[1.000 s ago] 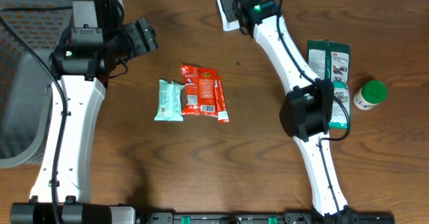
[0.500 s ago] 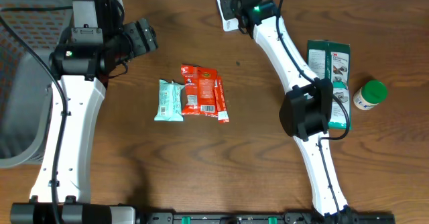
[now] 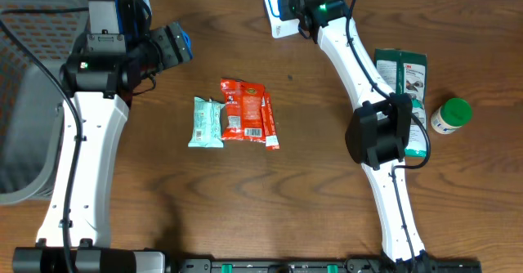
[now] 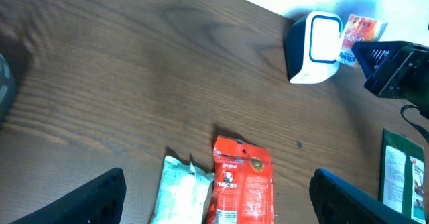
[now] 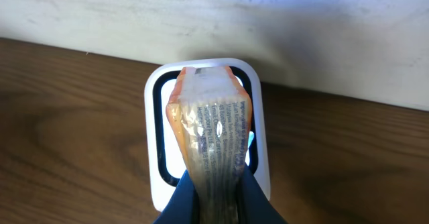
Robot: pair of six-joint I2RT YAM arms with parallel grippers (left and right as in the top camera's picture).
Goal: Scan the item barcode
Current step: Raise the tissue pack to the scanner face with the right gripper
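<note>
Right arm is up at the far edge of the table, and the right gripper is clamped tight on a small orange-edged snack packet, held end-up right in front of the barcode scanner. The packet sits square over the scanner's window, very close to it, though I can't tell whether it touches. The window glows behind the wrapper, so the presentation step looks well under way. The fine print faces the wrist camera and the side turned to the scanner is hidden, so whether a barcode is really meeting the glass, and whether a read has registered, can't be told from here.

Left gripper hangs over the left part of the table with its jaws spread wide and nothing between them.

What's left, by my reckoning: confirm the scan, then put this packet somewhere. Out on the open wood a red snack packet and a pale teal packet lie side by side, just touching. Over on the right are a green retail pack and a green-capped bottle. All of those look unhandled.

Containers: one grey mesh basket stands at the left edge, and nothing shows inside the part in view.
</note>
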